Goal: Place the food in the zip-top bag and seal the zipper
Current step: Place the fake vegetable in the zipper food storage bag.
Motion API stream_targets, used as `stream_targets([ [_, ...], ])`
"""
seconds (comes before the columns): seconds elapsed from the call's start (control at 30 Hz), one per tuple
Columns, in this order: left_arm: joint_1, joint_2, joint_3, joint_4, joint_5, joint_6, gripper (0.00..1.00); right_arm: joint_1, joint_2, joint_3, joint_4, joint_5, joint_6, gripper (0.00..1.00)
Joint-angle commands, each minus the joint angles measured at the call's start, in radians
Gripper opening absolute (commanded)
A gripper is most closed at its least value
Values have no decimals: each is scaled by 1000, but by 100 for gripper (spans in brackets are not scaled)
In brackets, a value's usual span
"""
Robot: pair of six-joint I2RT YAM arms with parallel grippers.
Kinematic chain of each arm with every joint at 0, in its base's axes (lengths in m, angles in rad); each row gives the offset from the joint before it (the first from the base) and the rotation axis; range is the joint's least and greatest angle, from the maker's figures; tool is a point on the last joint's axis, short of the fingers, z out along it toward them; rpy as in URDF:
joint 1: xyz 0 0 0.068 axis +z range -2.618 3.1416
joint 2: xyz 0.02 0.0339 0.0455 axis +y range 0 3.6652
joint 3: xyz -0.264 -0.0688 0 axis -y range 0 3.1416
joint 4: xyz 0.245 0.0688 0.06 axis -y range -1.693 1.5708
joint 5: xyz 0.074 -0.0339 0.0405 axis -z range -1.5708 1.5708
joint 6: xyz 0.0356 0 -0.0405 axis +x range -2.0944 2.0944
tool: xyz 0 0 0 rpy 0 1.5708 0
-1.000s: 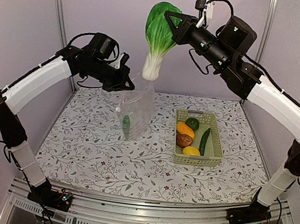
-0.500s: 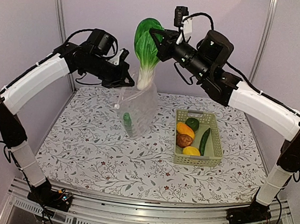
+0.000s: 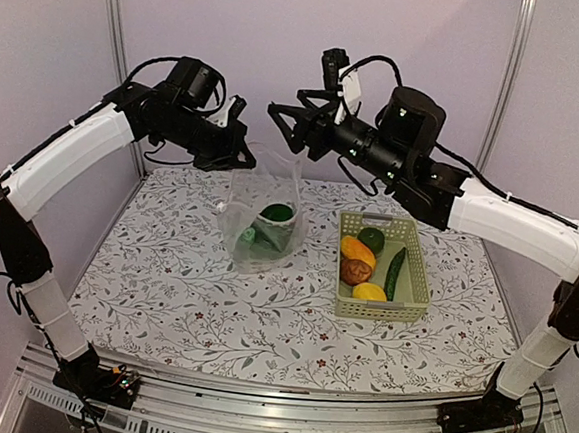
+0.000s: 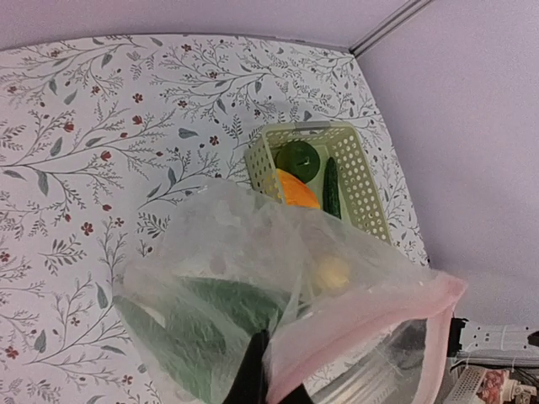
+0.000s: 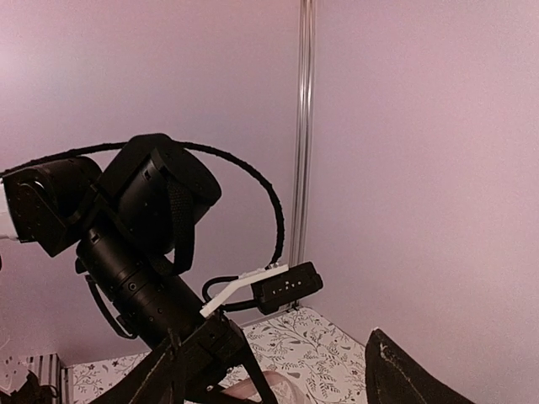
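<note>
Visibility: left pincer (image 3: pixel 242 159) shows in its own wrist view only as a dark sliver at the bottom edge, fingertips covered by the bag (image 4: pixel 236 227). The pinkish zipper (image 4: pixel 362 311) runs out of that frame. The right wrist view catches both of its own fingers (image 5: pixel 404 379), cut off at the lower left and lower right. Top view: left pincer is clamped on the bag's mouth edge and holds the bag upright, base on the surface (image 3: pixel 165 267). Leafy green (image 3: pixel 277 213) lies inside the bag, blurred by crinkled film. A second green piece sits lower left in the bag, identity unclear. Right pincer (image 3: pixel 287 121) is spread apart and empty, above and just right of the bag mouth, not touching it. Basket (image 3: pixel 380 219) right of the bag holds green lump (image 3: pixel 371 239), orange oval (image 3: pixel 357 250), potato (image 3: pixel 355 272), lemon (image 3: pixel 369 292) and cucumber (image 3: pixel 395 273).
</note>
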Motion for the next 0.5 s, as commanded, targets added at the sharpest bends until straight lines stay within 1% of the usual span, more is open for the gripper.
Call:
stream_targets([
  [0.0, 19, -15, -18, 24, -4, 9, 0, 7, -117, 11, -21, 30, 50, 72],
  [0.1, 20, -15, -29, 35, -1, 9, 0, 7, -149, 6, -72, 39, 51, 71],
  [0.17, 20, -11, -26, 37, -1, 13, 0, 7, -163, 11, -141, 53, 42, 71],
  [0.3, 20, -3, -27, 41, -4, 23, 0, 7, -173, 27, -299, 167, 55, 67],
  [0.4, 21, 8, -32, 43, 0, 27, 0, 7, -154, 60, -449, 186, 121, 63],
  [0.47, 21, 15, -33, 46, 5, 26, 0, 7, -137, 83, -544, 206, 196, 59],
])
